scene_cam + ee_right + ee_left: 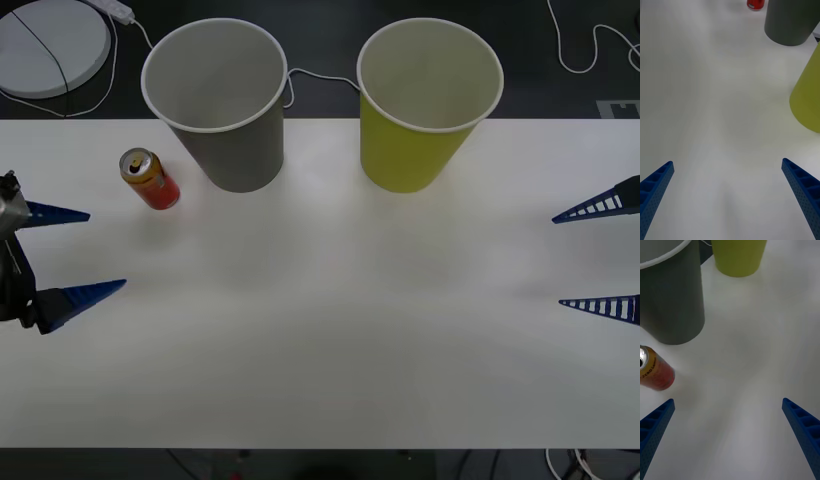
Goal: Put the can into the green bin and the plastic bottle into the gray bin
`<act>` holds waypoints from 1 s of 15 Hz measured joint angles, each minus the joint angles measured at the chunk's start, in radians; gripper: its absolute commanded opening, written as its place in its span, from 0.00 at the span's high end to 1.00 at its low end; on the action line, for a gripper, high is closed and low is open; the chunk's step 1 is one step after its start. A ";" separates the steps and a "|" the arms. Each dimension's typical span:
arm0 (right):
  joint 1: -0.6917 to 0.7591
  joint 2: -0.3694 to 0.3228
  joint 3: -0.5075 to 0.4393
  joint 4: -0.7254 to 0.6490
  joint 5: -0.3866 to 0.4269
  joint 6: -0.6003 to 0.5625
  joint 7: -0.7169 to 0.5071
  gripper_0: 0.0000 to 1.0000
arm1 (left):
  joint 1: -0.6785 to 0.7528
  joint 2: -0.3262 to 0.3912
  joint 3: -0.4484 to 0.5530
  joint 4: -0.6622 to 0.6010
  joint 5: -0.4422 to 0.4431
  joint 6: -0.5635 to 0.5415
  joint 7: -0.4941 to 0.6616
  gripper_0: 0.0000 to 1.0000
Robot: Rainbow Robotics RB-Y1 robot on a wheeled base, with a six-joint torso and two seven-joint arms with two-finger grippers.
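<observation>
At the left edge of the front view the left gripper (pixel 95 250) hovers over the white table (pixel 330 330), its two blue ribbed fingers spread wide and holding nothing; at the right edge the right gripper (pixel 558 259) hangs the same way — fingers parted, empty. Just beyond the left gripper, in the left-centre of the frame, the can (pixel 150 179) stands on the table, red with a gold top and pull-tab, leaning a little in this view. In the left wrist view the can (pixel 655 369) sits at the left edge beside one blue fingertip (pixel 662 414). Farther back, near the table's far edge, the gray bin (pixel 225 100) stands upright at upper centre-left, close to the can but apart from it, and the green bin (pixel 425 105) stands upright at upper centre-right — both open-mouthed with white rims. Behind the table, a white round disc (pixel 50 45) lies at upper left with white cables (pixel 585 45) trailing across the dark floor.
</observation>
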 measured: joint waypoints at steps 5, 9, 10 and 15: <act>0.000 0.000 0.000 0.000 0.000 0.000 0.000 0.00 | 0.081 0.002 -0.060 -0.084 -0.236 0.270 0.340 0.00; 0.000 0.000 0.000 0.000 0.000 0.000 0.000 0.00 | 0.081 0.014 -0.210 -0.058 -0.418 0.534 0.560 0.00; 0.000 0.000 0.000 0.000 0.000 0.000 0.000 0.00 | 0.080 0.014 -0.244 -0.038 -0.460 0.593 0.599 0.00; 0.000 0.000 0.000 0.000 0.000 0.000 0.000 0.00 | 0.036 0.007 -0.363 0.078 -0.528 0.789 0.678 0.00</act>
